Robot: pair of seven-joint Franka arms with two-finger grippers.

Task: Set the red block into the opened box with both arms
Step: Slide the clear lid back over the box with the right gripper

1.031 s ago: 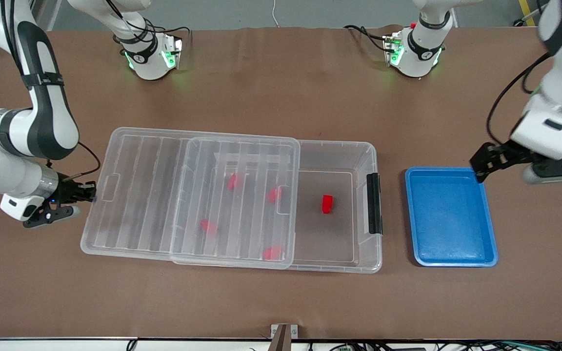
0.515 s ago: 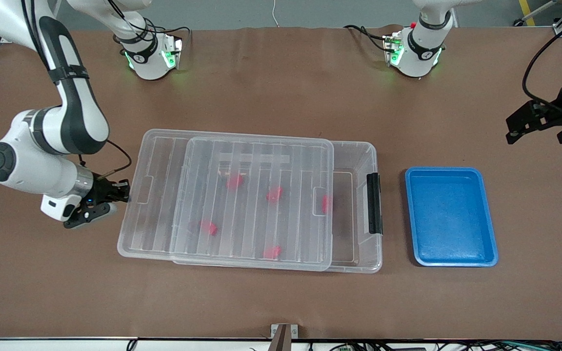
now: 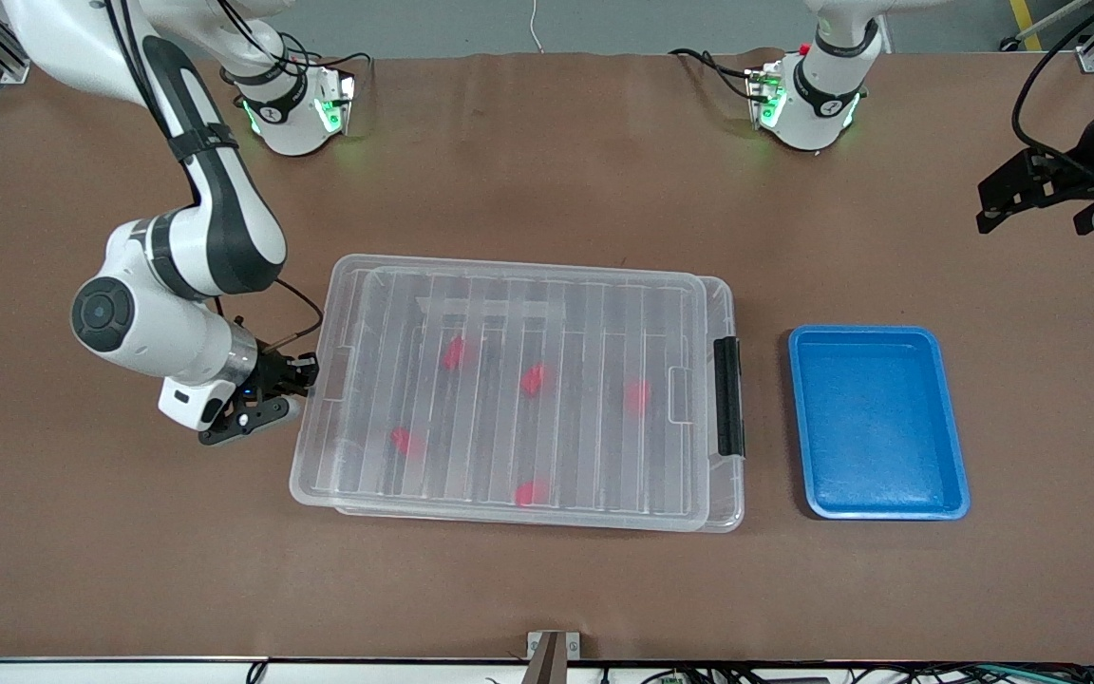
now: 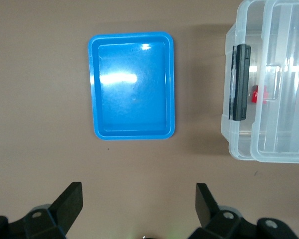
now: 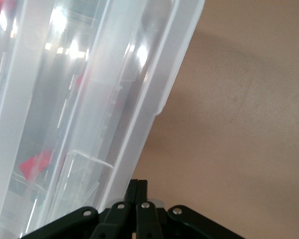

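Observation:
The clear box [image 3: 735, 494] lies mid-table, black latch [image 3: 729, 396] toward the left arm's end. Its ribbed lid [image 3: 509, 313] covers nearly all of it. One red block [image 3: 637, 396] lies inside near the latch, blurred through the lid; it also shows in the left wrist view as the red block [image 4: 260, 93]. Several more red blocks [image 3: 534, 379] lie under the lid. My right gripper [image 3: 305, 372] is shut, its tips against the lid's end away from the latch; in its own view the right gripper [image 5: 138, 185] touches the lid [image 5: 139, 124]. My left gripper [image 3: 1031, 204] hangs open and empty.
An empty blue tray [image 3: 877, 423] sits beside the box's latch end, toward the left arm's end; the left wrist view looks down on the tray [image 4: 132, 85] and the box corner [image 4: 234, 144]. Both arm bases stand farthest from the front camera.
The right gripper has pushed the lid along the box toward the latch end, covering the red block that lay uncovered. The left gripper has moved away from the blue tray.

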